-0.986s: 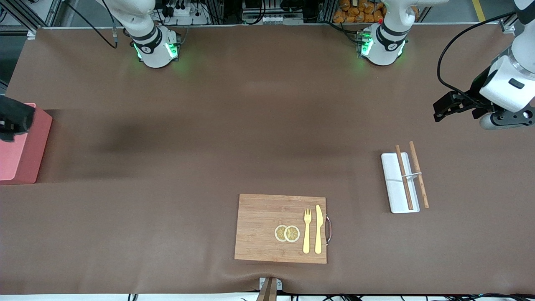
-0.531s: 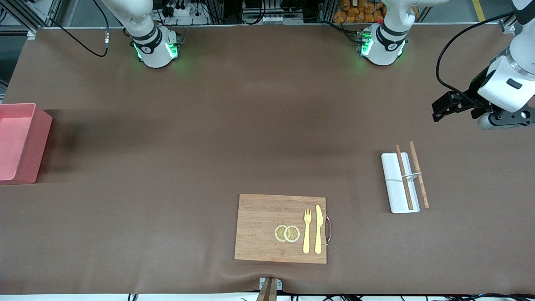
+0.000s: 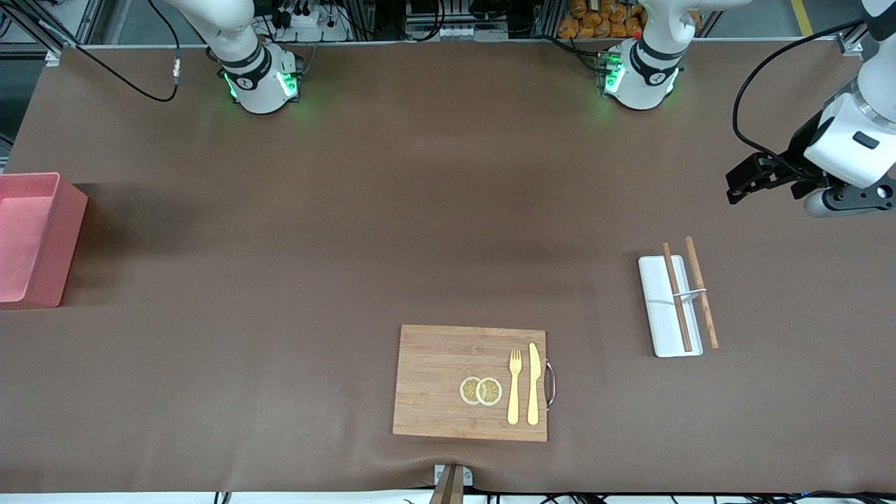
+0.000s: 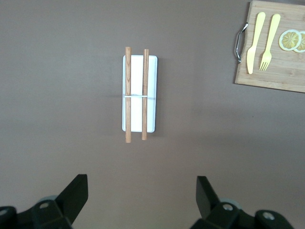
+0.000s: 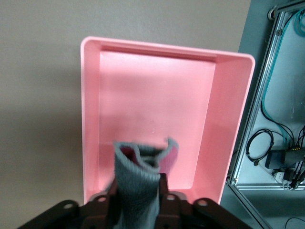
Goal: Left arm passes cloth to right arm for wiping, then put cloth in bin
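Observation:
In the right wrist view the charcoal-grey cloth (image 5: pixel 136 181) hangs bunched between my right gripper's (image 5: pixel 137 188) fingers, touching both of them. It hangs over the open pink bin (image 5: pixel 209 119), above the bin's bare floor. The right gripper is outside the front view; there only the bin (image 3: pixel 42 238) shows, at the right arm's end of the table. My left gripper (image 3: pixel 742 183) waits in the air at the left arm's end of the table. It is open and holds nothing, and the left wrist view shows its fingers (image 4: pixel 76 191) spread wide over bare table.
A white tray (image 3: pixel 661 308) with two wooden chopsticks (image 3: pixel 676 297) lies below the left gripper. A wooden board (image 3: pixel 434 378) holding a fork, a knife and lemon slices sits near the front edge. An aluminium frame (image 5: pixel 267 95) stands just past the bin.
The right gripper with the cloth was at the front view's edge over the bin a second ago and has since left that view. The left arm barely shifted.

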{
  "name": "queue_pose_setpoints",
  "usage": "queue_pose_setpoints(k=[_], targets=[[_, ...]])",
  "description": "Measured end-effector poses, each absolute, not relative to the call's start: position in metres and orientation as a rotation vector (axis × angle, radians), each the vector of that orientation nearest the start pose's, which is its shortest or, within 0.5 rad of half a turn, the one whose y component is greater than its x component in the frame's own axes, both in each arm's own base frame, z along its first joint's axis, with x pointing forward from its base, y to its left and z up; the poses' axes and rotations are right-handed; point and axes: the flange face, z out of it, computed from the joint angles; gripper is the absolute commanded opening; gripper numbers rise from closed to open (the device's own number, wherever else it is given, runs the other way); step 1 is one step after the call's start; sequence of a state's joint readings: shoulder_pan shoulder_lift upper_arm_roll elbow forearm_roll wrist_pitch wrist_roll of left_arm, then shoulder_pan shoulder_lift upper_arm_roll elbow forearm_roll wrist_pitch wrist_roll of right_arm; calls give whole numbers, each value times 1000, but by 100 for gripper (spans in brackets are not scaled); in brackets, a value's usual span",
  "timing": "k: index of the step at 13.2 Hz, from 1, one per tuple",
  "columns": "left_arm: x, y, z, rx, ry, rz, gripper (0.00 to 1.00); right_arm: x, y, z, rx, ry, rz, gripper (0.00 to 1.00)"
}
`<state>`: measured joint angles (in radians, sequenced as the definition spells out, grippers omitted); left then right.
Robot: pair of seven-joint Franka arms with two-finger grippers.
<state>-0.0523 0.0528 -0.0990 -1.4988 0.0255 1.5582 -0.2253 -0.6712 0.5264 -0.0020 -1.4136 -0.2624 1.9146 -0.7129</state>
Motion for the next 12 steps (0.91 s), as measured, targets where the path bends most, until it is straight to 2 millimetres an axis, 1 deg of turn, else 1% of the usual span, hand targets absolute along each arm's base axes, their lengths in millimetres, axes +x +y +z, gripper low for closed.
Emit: queue_pose_setpoints(k=[1,2,3,4,6,8,9,10,11,12], targets=[[564,-81,628,-3121,-119,-17,100,550,-443,403,-3299,-250,269,100],[564,-80,628,-3121,-120,-17,100,564,-424,412,-3302,-299,245,100],[564,-80,628,-3121,-120,-17,100,578,-399,423,-3291,-329,238,100],[564,-80,628,-3121,-120,-17,100,590,-369,436,-3272,-322,239,100],[564,-80,628,-3121,-120,-17,100,610,-298,465,-3246,-290,252,100],[564,-81,628,-3121,-119,-17,100,627,-214,494,-3254,-250,259,100],[564,-81,628,-3121,-118,-17,100,632,-173,506,-3252,-228,257,100],[564,-81,628,-3121,-118,-17,100,633,-139,516,-3227,-195,249,100],[564,-81,628,-3121,-118,-17,100,629,-114,526,-3191,-150,255,100],[564,-81,628,-3121,-118,-17,100,623,-97,535,-3159,-100,266,100]])
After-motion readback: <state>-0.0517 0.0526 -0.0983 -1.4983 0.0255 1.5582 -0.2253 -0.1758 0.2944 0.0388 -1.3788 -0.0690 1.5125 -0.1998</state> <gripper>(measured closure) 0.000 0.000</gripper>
